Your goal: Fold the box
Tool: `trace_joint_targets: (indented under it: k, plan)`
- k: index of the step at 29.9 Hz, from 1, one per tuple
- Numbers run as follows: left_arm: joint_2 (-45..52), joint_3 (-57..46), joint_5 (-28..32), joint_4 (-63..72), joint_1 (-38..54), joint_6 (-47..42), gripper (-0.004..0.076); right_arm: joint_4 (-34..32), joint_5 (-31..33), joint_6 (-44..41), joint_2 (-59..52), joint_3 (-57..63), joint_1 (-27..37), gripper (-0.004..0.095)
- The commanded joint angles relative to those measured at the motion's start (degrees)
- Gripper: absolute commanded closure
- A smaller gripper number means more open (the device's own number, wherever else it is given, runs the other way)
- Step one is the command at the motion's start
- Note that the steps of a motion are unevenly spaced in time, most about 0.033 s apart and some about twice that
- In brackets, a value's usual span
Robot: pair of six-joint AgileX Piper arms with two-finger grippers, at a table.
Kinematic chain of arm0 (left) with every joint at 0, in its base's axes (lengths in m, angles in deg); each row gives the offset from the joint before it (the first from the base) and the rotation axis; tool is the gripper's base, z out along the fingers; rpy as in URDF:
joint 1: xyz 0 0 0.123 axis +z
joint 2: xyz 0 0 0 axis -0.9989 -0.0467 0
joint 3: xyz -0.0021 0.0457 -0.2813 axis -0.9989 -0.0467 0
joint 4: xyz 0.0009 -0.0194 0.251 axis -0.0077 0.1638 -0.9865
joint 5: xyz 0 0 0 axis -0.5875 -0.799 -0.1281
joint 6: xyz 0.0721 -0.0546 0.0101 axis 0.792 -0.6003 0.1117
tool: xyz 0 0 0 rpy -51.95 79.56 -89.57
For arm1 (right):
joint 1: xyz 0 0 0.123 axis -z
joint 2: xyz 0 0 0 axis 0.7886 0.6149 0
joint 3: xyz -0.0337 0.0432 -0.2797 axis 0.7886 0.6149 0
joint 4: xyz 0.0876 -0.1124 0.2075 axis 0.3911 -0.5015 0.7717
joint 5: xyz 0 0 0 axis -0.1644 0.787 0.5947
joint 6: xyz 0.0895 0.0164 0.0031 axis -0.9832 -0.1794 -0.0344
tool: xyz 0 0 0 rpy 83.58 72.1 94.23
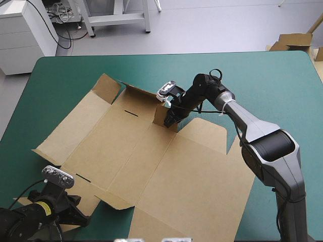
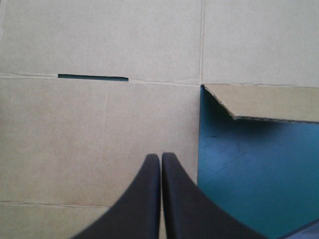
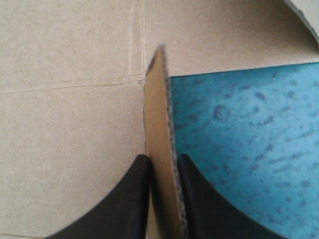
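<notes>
Right gripper [image 3: 162, 160] all but closed on a small upright flap [image 3: 158, 114] at the far edge of the box [image 1: 151, 166], the flap's base hidden between its fingers; left gripper [image 2: 160, 156], fingers pressed together with nothing between them, sits over the sheet's near-left panel, its tips hard to make out from above. Box lies flat and unfolded across the middle of the teal-green tabletop [image 1: 262, 85], near edge cut off. Smaller: loose brown board [image 1: 295, 40] beyond the far right corner, thin slot [image 2: 92, 76] ahead of left gripper.
</notes>
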Motion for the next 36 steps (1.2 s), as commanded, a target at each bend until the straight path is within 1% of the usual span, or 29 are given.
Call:
trace_joint_targets:
  k: [1, 5, 8, 10, 13, 16, 22, 24, 30, 34, 36]
  plan:
    - [-0.24, 1.44, 2.35, 0.26, -0.28, -0.34, 0.0731, 1.89, -0.37, 0.61, -3.51, -1.79, -0.03, 0.093]
    - [-0.24, 1.44, 2.35, 0.26, -0.28, -0.34, 0.0732, 1.38, -0.37, 0.72, -3.51, -1.79, -0.03, 0.0926]
    - [-0.24, 1.44, 2.35, 0.26, -0.28, -0.34, 0.0732, 0.61, 0.5, 3.5, -3.51, -2.77, -0.03, 0.0926]
    - [-0.24, 1.44, 2.35, 0.26, -0.28, -0.34, 0.0732, -1.91, 1.83, 4.91, -3.51, -4.92, -0.03, 0.0927]
    - [-0.24, 1.44, 2.35, 0.26, -0.28, -0.34, 0.0731, -6.56, 1.99, 5.88, -3.51, -8.64, -0.03, 0.0928]
    - [-0.24, 1.44, 2.35, 0.26, -0.28, -0.34, 0.0732, -9.91, 1.71, 9.73, -3.51, -12.05, -0.03, 0.0928]
    - [-0.24, 1.44, 2.35, 0.78, -0.28, -0.34, 0.0732, -8.97, -1.24, 21.52, -3.51, -14.44, -0.03, 0.0928]
    - [-0.24, 1.44, 2.35, 0.78, -0.28, -0.34, 0.0732, -8.69, -1.2, 24.63, -3.22, -14.44, -0.03, 0.0928]
    - [-0.24, 1.44, 2.35, 0.78, -0.28, -0.34, 0.0732, -8.08, 2.26, 30.66, -2.5, -14.44, -0.03, 0.0928]
    - [-0.24, 1.44, 2.35, 0.78, -0.28, -0.34, 0.0732, -4.79, 2.99, 33.13, -2.5, -14.44, -0.03, 0.0929]
    - [-0.24, 1.44, 2.35, 0.78, -0.28, -0.34, 0.0732, -2.99, 5.14, 34.71, -2.5, -14.44, -0.03, 0.0929]
